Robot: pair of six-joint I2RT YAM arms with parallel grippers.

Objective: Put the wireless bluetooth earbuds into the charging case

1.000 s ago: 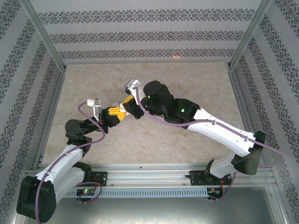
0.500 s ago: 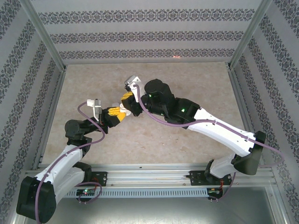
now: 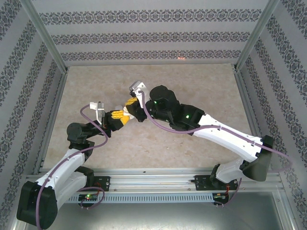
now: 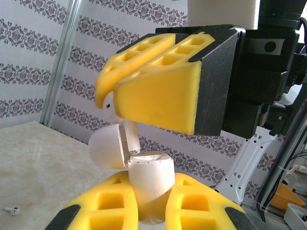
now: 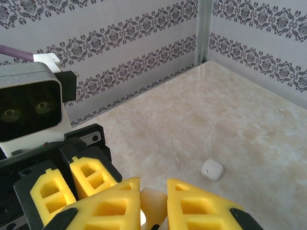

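Note:
My left gripper (image 4: 151,181) is shut on the white charging case (image 4: 152,184), which stands upright between its yellow fingers with its lid (image 4: 108,148) swung open to the left. Directly above, my right gripper (image 4: 112,98) is shut on one of the earbuds (image 4: 130,139). Its white stem points down and reaches the case's open top. A second earbud (image 4: 10,210) lies on the table at the lower left. From above, the left gripper (image 3: 121,118) and the right gripper (image 3: 130,107) meet at mid-table. In the right wrist view a white piece shows between the right gripper's (image 5: 153,184) fingers.
A small rounded white object (image 5: 211,169) lies on the marble tabletop beyond the right gripper. Patterned walls and metal posts (image 5: 204,31) enclose the table (image 3: 201,86). Both arms reach over the table, with purple cables (image 3: 91,117) looping off their wrists.
The right gripper has barely moved, staying over the left gripper. Both grips are unchanged.

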